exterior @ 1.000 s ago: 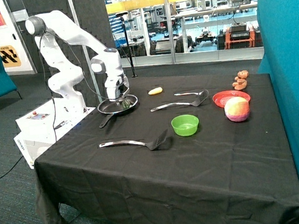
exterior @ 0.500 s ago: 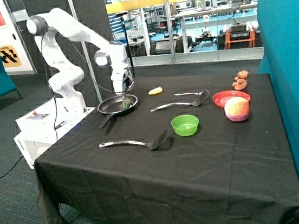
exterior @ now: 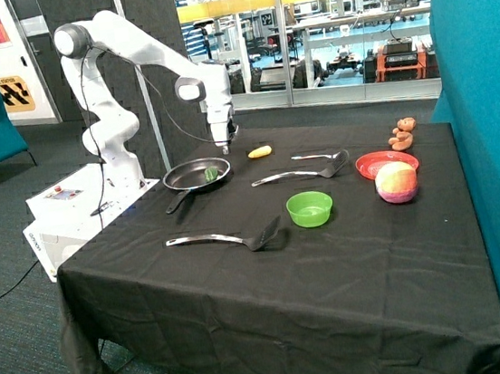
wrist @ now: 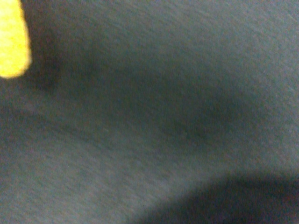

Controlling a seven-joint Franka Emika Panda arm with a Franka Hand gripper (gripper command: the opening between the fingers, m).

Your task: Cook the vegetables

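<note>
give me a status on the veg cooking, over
Gripper above cloth between black frying pan and yellow oblong vegetable. Dark green stubby vegetable in pan. Yellow one not in pan; nothing blocking.

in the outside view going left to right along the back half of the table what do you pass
pan holding the green vegetable → tool hovering above the cloth → yellow vegetable → two spatulas → red plate → brown pieces

Outside view is evenly lit and sharp, with a lit workshop behind the glass. Wrist view is dim and heavily blurred; soft shadows darken the counter point(wrist: 154, 93) cloth.
</note>
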